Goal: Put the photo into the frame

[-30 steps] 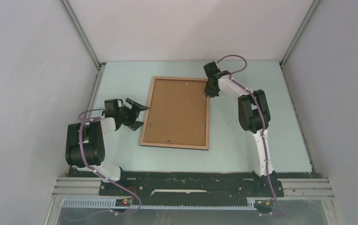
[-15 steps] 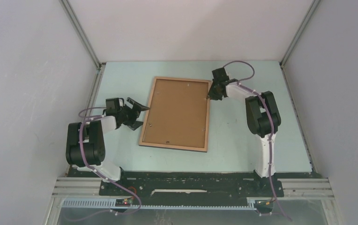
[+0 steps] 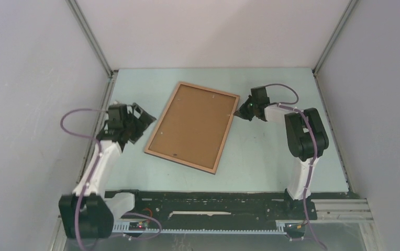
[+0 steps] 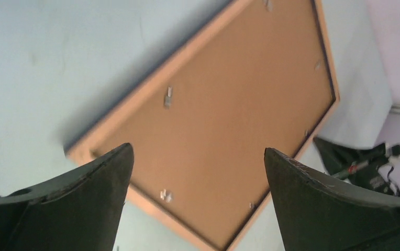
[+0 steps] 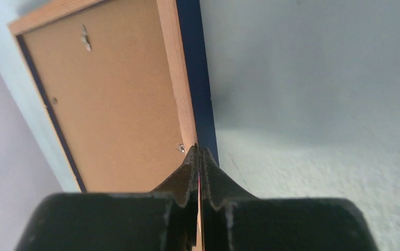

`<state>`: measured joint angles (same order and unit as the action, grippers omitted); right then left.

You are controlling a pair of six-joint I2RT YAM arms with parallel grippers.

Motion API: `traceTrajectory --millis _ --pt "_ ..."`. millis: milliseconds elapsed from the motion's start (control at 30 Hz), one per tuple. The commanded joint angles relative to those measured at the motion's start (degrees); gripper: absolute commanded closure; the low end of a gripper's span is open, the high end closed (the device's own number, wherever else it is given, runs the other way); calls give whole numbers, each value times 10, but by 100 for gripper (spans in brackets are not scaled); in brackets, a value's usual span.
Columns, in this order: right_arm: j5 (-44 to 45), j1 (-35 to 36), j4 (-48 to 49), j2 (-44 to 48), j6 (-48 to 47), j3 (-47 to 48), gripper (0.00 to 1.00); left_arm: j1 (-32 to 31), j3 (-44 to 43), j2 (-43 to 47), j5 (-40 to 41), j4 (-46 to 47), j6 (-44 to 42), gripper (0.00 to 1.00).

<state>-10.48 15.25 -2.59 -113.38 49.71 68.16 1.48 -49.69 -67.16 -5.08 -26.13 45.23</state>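
Note:
The frame (image 3: 209, 89) lies on the table with its brown wood face up, turned askew. The photo (image 3: 192, 125) sits inside it and shows only its plain brown fibreboard back. My right gripper (image 3: 240, 111) is shut on the frame's right edge near the far right corner. In the right wrist view the fingers (image 5: 199, 149) pinch the wood rim (image 5: 179, 78), with the navy face on the other side and the photo's back (image 5: 114, 104) to the left. My left gripper (image 3: 140, 117) stands wide open just left of the frame, touching nothing. In its own view the fingers (image 4: 198, 149) hang over the frame's corner (image 4: 153, 83).
The pale green table (image 3: 271, 162) is boxed in by grey walls on three sides. The arm bases and a black rail (image 3: 213, 201) run along the near edge. Small metal tabs (image 4: 167, 97) hold the board in the frame.
The right gripper has stayed shut on the frame's right edge and turned the frame clockwise. The left arm has swung left and stretched out, still open.

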Motion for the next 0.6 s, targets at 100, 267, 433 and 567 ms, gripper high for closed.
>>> traceTrajectory --millis 100,267,433,567 --pt "-13 4 34 -5 45 -6 100 -81 252 187 -11 -54 279 10" --pt "-10 4 34 4 38 -15 100 -98 289 198 30 18 342 18" --pt "-5 5 29 14 29 -17 100 -99 263 99 33 58 336 23" --pt "7 6 29 34 14 -26 100 -100 246 52 36 80 331 32"
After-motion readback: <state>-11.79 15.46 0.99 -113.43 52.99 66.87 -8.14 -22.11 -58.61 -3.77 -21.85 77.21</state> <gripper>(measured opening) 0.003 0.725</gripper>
